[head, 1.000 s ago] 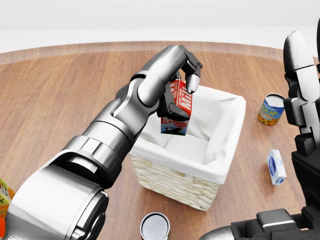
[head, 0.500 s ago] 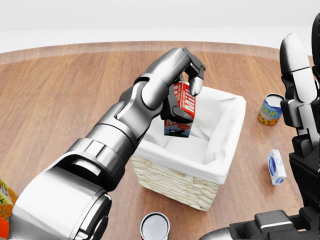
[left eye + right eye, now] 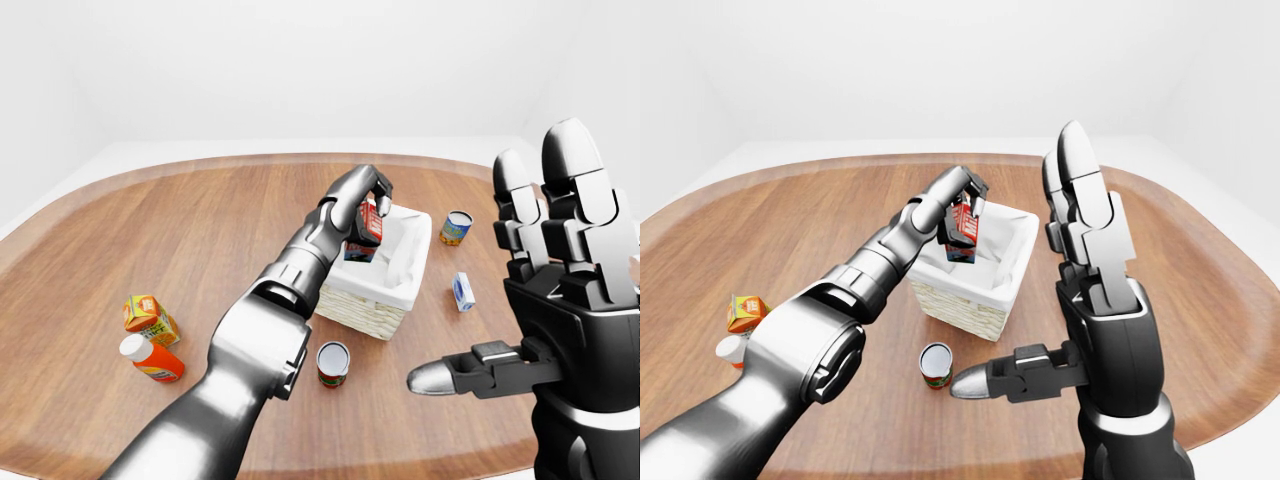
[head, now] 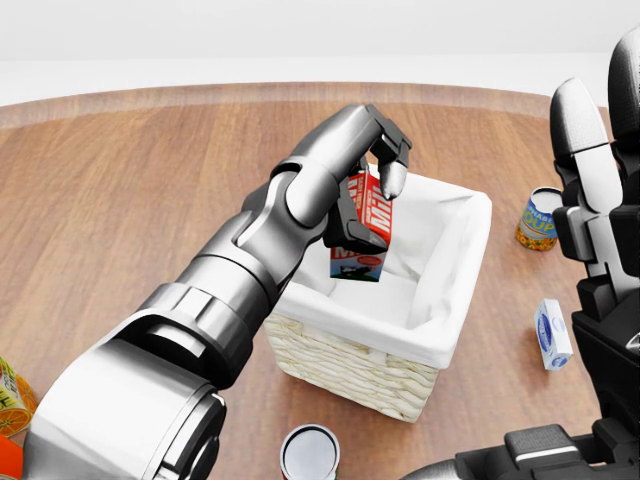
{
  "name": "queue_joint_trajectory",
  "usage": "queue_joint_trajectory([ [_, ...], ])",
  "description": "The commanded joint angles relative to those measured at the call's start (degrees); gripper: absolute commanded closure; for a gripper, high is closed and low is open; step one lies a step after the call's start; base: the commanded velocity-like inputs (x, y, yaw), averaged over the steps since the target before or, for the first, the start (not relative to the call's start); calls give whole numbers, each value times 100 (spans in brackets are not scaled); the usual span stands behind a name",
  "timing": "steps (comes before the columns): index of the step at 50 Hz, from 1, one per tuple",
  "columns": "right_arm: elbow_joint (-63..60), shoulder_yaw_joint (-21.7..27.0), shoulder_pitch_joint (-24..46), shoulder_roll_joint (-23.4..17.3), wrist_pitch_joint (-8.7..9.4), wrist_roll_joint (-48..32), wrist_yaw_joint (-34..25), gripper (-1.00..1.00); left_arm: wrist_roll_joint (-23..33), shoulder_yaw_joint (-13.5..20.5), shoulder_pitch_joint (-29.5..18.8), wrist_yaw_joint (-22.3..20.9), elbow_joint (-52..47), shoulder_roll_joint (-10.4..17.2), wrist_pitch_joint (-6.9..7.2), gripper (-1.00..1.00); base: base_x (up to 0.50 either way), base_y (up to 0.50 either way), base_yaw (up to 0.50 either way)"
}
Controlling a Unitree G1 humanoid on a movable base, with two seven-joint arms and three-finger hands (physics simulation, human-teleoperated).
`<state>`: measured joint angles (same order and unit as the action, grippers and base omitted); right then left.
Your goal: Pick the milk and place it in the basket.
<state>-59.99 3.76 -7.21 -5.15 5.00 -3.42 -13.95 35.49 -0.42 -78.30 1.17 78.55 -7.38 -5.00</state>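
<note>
**Milk carton held over the basket**

Head view: left hand (image 4: 372, 165) grips the red milk carton (image 4: 362, 228) above the white-lined basket (image 4: 440, 340); lettering partly hidden. A "SOUP" can (image 4: 541, 218) stands right.

Left-eye view: right hand (image 3: 560, 270) raised, fingers spread, blocking the tabletop (image 3: 180, 230).

1. My left hand (image 4: 375, 165) grips the milk carton (image 4: 362, 232), red on top with a blue-and-white base, tilted, hanging over the basket's opening.
2. The wicker basket (image 4: 350, 365), lined with white cloth, sits upright on the wooden table.
</note>
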Motion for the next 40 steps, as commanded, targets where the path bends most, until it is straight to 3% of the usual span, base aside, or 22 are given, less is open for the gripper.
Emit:
queue_joint_trajectory([
  [1, 0, -51, -68, 59, 0, -66, -54, -100, 118, 209, -102, 165, -136, 7, 0, 100, 0, 0, 0],
  [40, 0, -6, -90, -137, 0, 158, 93, -100, 129, 286, 73, 233, -91, -26, 0, 100, 0, 0, 0],
])
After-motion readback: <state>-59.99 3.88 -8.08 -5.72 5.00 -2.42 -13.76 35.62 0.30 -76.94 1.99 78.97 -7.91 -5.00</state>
